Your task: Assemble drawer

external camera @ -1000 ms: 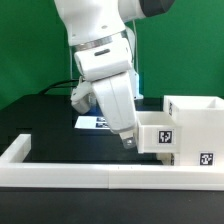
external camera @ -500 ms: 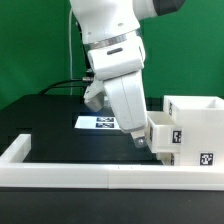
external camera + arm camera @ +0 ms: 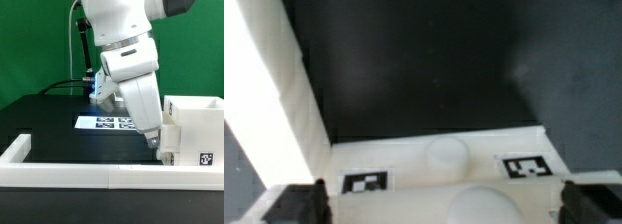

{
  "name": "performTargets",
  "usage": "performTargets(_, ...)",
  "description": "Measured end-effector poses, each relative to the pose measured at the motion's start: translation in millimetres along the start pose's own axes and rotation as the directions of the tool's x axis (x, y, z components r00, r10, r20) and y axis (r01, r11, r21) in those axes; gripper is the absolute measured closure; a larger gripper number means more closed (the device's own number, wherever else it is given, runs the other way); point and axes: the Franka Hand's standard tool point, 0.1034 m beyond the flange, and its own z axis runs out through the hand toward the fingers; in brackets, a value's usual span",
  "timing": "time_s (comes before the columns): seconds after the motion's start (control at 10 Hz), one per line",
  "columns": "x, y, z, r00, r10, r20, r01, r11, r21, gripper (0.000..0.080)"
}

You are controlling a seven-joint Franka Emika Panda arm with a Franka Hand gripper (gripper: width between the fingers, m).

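The tall white case [image 3: 197, 118] stands at the exterior view's right, against the border wall. One shallow white tray [image 3: 170, 150] sits in its upper front opening, still sticking out a little. My gripper [image 3: 155, 141] is tilted down against that front. In the wrist view this tray's rounded handle lies between my dark fingertips [image 3: 299, 205]. The jaws are spread wide, one fingertip at each side of the tray, so my gripper [image 3: 452, 206] is open. The second tray is pushed in below the first, its front with two square tags and a rounded handle showing in the wrist view.
A long low white border wall [image 3: 80, 178] runs along the front and turns back at the exterior view's left. It also shows in the wrist view [image 3: 256, 100]. The marker board [image 3: 108, 123] lies on the black table behind my arm.
My arm has moved toward the exterior view's right. The tray has slid with it further into the case, so less of it sticks out.
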Motion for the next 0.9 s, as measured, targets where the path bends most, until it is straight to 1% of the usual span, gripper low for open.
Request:
performTargets(0.3, 19.5, -1.3, 5.1, 1.000, -0.022, -0.006, 0.022, 1.000, 0.007, 0.0151)
performTargets(0.4, 19.8, -0.2, 5.1, 1.000, -0.024, 0.004, 0.024, 1.000, 0.002, 0.0151)
performTargets(0.5, 18.0, -1.0, 5.7, 1.000, -0.015, 0.005, 0.015, 1.000, 0.002, 0.0151)
performTargets(0.6, 11.5, -1.9, 5.1, 1.000, -0.015, 0.003, 0.015, 1.000, 0.006, 0.0151)
performTargets(0.7, -1.4, -4.4, 3.1, 1.000, -0.006, 0.003, 0.006, 1.000, 0.019, 0.0151)
performTargets(0.8, -17.1, -6.8, -2.3, 1.000, -0.012, 0.002, 0.012, 0.999, 0.042, 0.0151)
performTargets(0.9, -30.3, -5.7, -7.3, 1.000, 0.011, 0.006, -0.011, 0.999, 0.042, 0.0151)
